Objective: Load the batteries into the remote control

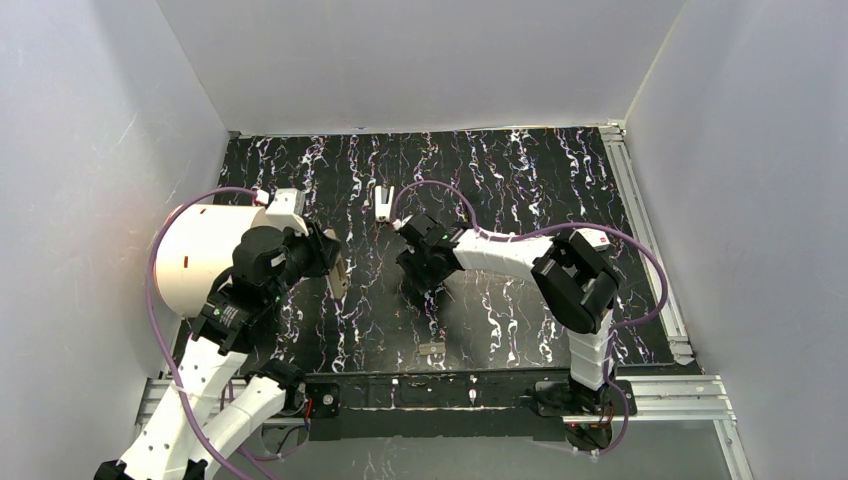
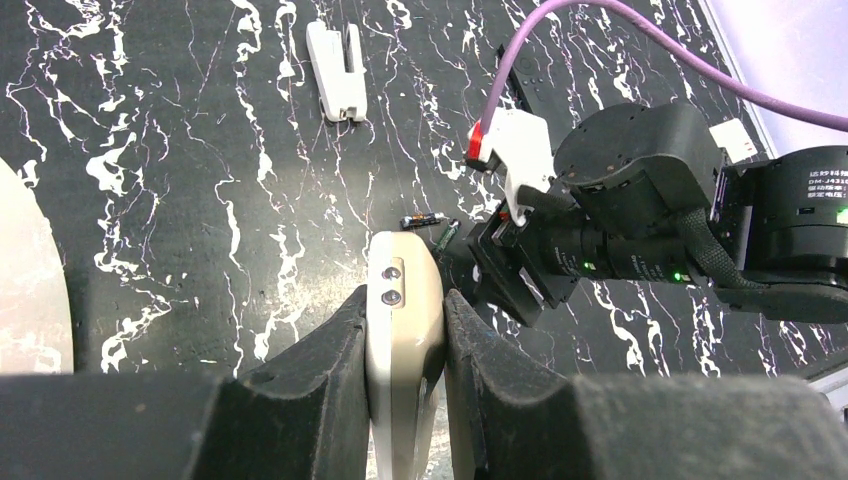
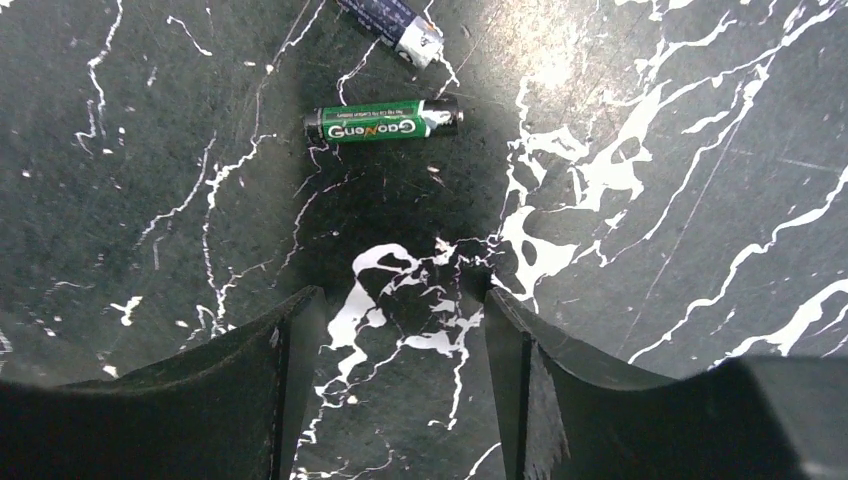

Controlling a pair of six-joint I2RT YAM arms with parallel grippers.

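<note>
My left gripper point(image 2: 404, 310) is shut on a beige remote control point(image 2: 402, 272), held on edge above the mat; it also shows in the top view point(image 1: 340, 278). A green battery point(image 3: 385, 122) lies on the black marbled mat ahead of my right gripper point(image 3: 400, 310), which is open and empty just above the mat. The end of a blue battery point(image 3: 395, 22) lies beyond the green one. In the left wrist view a black battery point(image 2: 422, 220) and the green battery point(image 2: 446, 236) lie just past the remote's tip, next to the right gripper point(image 1: 418, 283).
A white plastic piece point(image 1: 384, 203) lies on the mat further back, also in the left wrist view point(image 2: 337, 68). A white round container point(image 1: 195, 255) stands at the left. A small grey piece point(image 1: 431, 349) lies near the front edge. Grey walls enclose the mat.
</note>
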